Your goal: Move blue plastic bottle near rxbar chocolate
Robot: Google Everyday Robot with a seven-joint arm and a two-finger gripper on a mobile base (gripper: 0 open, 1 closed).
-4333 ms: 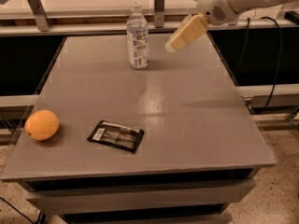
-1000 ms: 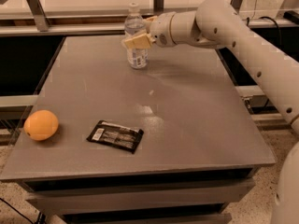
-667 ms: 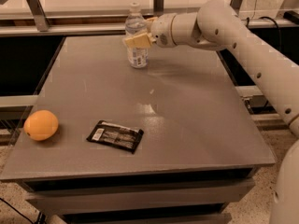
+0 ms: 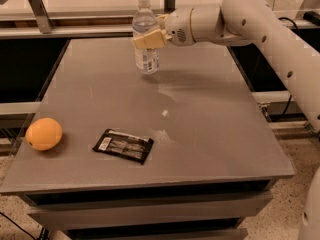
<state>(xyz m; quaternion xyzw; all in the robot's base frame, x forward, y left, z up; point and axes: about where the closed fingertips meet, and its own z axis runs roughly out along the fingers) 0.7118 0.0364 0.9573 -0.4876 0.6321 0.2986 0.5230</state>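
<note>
Clasping blue plastic bottle (image 4: 146,59) mid-height, the jaws

The blue plastic bottle (image 4: 146,60) stands upright near the far edge, gripper (image 4: 145,38) at its middle; the black rxbar chocolate (image 4: 123,145) lies flat near the front edge.

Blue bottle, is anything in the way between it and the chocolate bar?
No. Only bare table lies between the blue bottle and the chocolate bar. The orange sits off to one side. The claw is at the bottle's middle.
</note>
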